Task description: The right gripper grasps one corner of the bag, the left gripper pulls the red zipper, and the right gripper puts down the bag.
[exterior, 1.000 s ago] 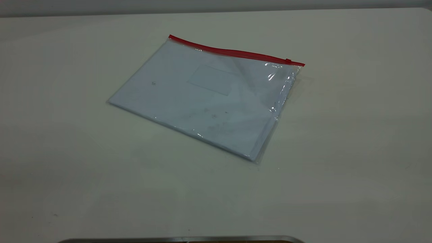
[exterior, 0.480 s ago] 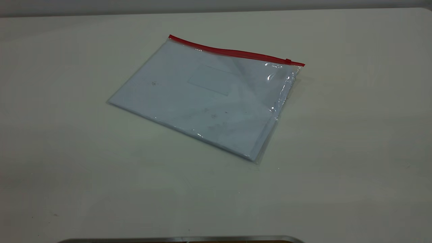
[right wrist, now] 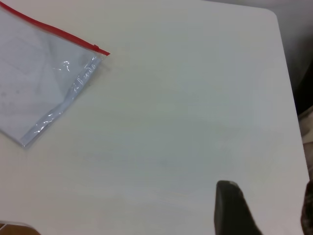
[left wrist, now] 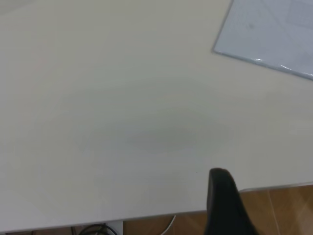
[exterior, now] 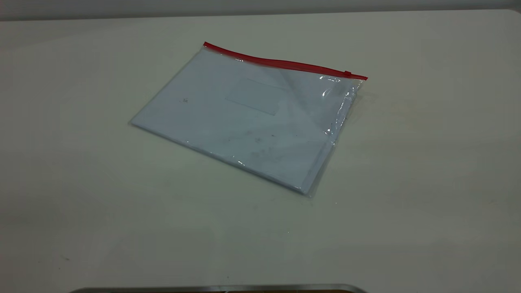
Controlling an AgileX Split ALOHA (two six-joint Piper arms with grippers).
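Bag (exterior: 248, 122) flat on table (exterior: 427, 171), well apart from both pincers, their openings indiscernible, nothing held

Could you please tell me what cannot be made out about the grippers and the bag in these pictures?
- Left gripper: left wrist view shows one dark finger, cut off by the edge; absent from the exterior view.
- Right gripper: right wrist view shows two dark fingers, cut off by the edge; absent from the exterior view.
- Bag: cut off by the edge in both wrist views.
- Red zipper: slider too small to tell whether the seal is closed.
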